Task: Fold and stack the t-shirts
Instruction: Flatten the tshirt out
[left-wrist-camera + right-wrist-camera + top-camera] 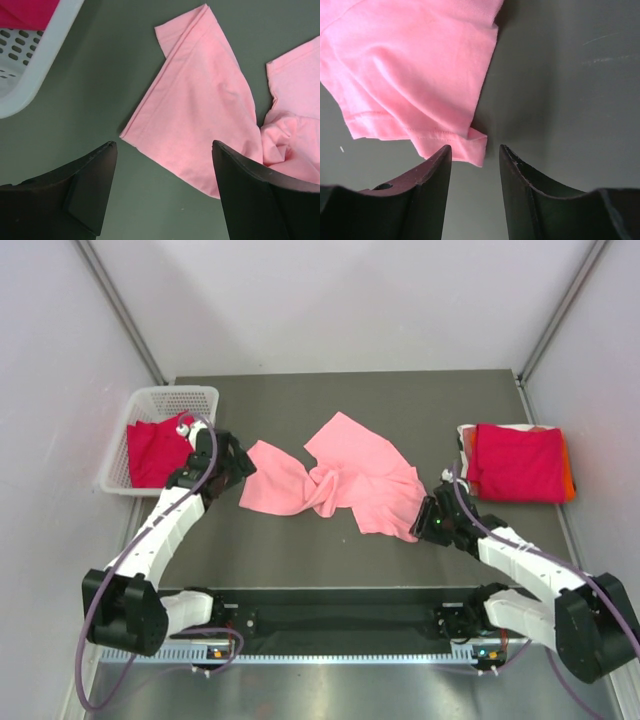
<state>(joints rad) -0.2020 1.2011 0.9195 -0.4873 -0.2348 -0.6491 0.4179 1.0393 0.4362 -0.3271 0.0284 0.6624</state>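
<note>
A light salmon-pink t-shirt (335, 480) lies crumpled and twisted in the middle of the table. My left gripper (240, 468) hovers at its left end, open wide; in the left wrist view its fingertips (107, 152) straddle the shirt's sleeve edge (200, 110). My right gripper (422, 523) is at the shirt's lower right corner, open with a narrow gap. In the right wrist view the folded hem corner (472, 145) sits right at the tips, unclamped. A folded crimson-magenta t-shirt (518, 462) tops a stack at the right, with orange and white edges showing.
A white mesh basket (175, 398) stands at the table's left back, holding another crimson tee (155, 452). Its rim (45, 60) lies close to the left of my left gripper. Grey walls close in on both sides.
</note>
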